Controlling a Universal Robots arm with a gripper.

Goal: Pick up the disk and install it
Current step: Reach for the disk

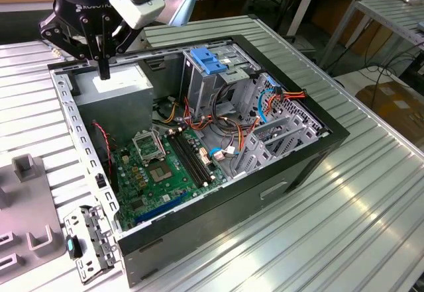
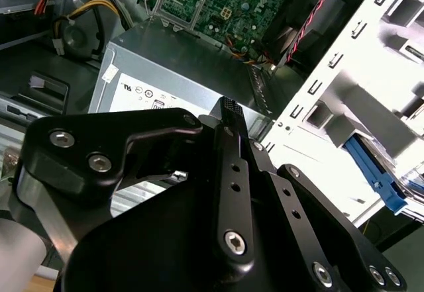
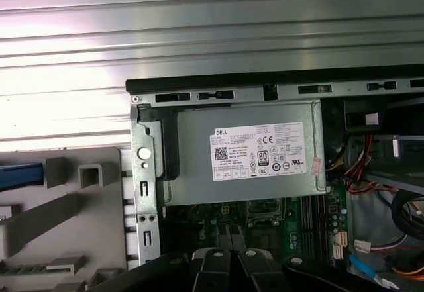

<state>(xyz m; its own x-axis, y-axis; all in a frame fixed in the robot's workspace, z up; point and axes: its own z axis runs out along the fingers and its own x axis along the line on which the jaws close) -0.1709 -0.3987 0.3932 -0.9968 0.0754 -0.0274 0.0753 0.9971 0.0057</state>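
The disk (image 3: pixel 20 176) is not in the gripper (image 1: pixel 104 73): its fingers (image 3: pixel 218 262) look pressed together on nothing, hovering over the grey power supply (image 3: pixel 192 159) in a corner of the case (image 1: pixel 324 133). A blue edge on the rack (image 3: pixel 73 206) beside the case is probably the disk. It is likely stiff, fairly heavy and shock-sensitive; grip its long sides.

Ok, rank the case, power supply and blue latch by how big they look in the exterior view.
Largest to smallest:
1. case
2. power supply
3. blue latch
None look close in size.
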